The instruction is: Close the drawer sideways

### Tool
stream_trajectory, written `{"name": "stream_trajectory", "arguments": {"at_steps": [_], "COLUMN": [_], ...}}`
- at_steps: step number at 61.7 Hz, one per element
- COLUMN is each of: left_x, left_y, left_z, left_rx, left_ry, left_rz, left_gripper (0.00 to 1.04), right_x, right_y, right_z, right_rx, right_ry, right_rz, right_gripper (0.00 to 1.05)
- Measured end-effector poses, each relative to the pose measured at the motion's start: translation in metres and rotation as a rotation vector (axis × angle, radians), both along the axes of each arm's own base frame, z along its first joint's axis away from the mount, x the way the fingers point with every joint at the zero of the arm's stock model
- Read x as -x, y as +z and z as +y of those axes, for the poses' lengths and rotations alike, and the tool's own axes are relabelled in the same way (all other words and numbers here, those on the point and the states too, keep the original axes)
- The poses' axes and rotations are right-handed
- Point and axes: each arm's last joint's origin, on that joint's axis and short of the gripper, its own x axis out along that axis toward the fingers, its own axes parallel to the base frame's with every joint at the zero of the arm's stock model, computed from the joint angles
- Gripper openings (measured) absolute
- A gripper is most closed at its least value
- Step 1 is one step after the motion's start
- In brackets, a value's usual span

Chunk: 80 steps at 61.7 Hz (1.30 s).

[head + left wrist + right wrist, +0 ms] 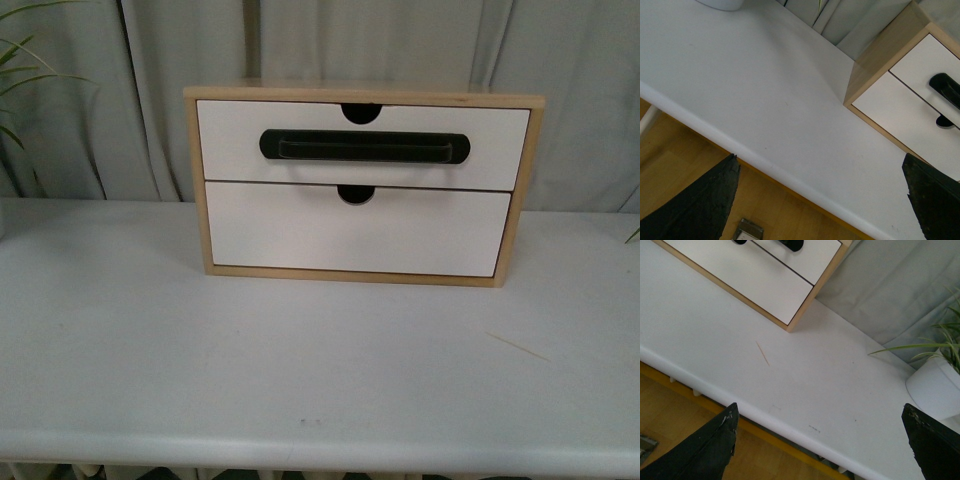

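Note:
A light wooden cabinet (365, 96) stands on the white table (300, 350) at the back middle. Its upper drawer (240, 140) has a white front, a long black bar handle (363, 146) and a half-round notch (361, 112). I cannot tell if it stands out a little. Below it is a white front without a handle (355, 235). Neither gripper shows in the front view. My left gripper (818, 160) is open and empty over the table's front edge, with the cabinet (880, 55) well off. My right gripper (818, 407) is open and empty likewise, with the cabinet (805, 305) well off.
A grey curtain (100, 100) hangs behind. Plant leaves (20, 70) show at the far left. A white pot with a plant (935, 385) stands past the cabinet's right side. A thin straw (762, 353) lies on the table. Wooden floor (680, 165) lies below the table edge.

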Motion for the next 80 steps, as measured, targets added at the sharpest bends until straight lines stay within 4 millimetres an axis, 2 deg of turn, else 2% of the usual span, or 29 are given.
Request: {"name": "stream_trajectory", "arguments": {"at_steps": [4,5,9,15,22,27,30,31,32,38,50,53,56,77,80], "left_x": [0.0,0.0,0.002,0.006,0.009,0.012,0.013,0.013,0.014,0.015,0.02,0.026,0.028,0.029,0.029], "left_y": [0.0,-0.001,-0.01,-0.013,-0.022,-0.027,-0.029,-0.029,-0.03,-0.033,-0.038,-0.049,-0.048,-0.047,-0.047], "left_z": [0.0,0.001,0.004,0.009,0.013,0.023,0.025,0.026,0.025,0.025,0.026,0.026,0.026,0.026,0.026], "left_rx": [-0.01,-0.032,-0.191,-0.399,-0.495,-0.52,-0.525,-0.524,-0.527,-0.533,-0.536,-0.533,-0.537,-0.538,-0.538], "left_ry": [-0.01,-0.029,-0.194,-0.224,-0.239,-0.25,-0.223,-0.223,-0.23,-0.237,-0.234,-0.243,-0.235,-0.233,-0.233], "left_rz": [-0.001,-0.023,-0.161,-0.19,-0.179,-0.181,-0.176,-0.177,-0.179,-0.178,-0.172,-0.15,-0.167,-0.179,-0.179], "left_gripper": [0.98,0.96,0.8,0.62,0.37,0.15,0.04,0.04,0.04,0.04,0.04,0.04,0.04,0.04,0.11], "right_x": [0.0,0.0,0.007,0.011,0.01,0.01,0.011,0.011,0.01,0.011,0.011,0.011,0.01,0.011,0.011], "right_y": [-0.001,-0.001,-0.006,-0.01,-0.02,-0.025,-0.027,-0.028,-0.029,-0.032,-0.037,-0.042,-0.048,-0.048,-0.048], "right_z": [0.0,0.0,-0.003,-0.01,-0.015,-0.02,-0.022,-0.024,-0.026,-0.032,-0.032,-0.032,-0.032,-0.032,-0.032], "right_rx": [-0.005,-0.007,-0.259,-0.453,-0.527,-0.55,-0.554,-0.557,-0.555,-0.559,-0.559,-0.56,-0.56,-0.56,-0.56], "right_ry": [-0.004,-0.003,-0.072,-0.092,-0.102,-0.103,-0.1,-0.082,-0.078,-0.118,-0.115,-0.114,-0.117,-0.116,-0.116], "right_rz": [0.003,0.001,-0.115,-0.148,-0.137,-0.139,-0.139,-0.133,-0.132,-0.145,-0.14,-0.146,-0.138,-0.14,-0.14], "right_gripper": [0.96,0.96,0.8,0.62,0.39,0.16,0.07,0.02,0.01,0.01,0.01,0.01,0.01,0.01,0.06]}}
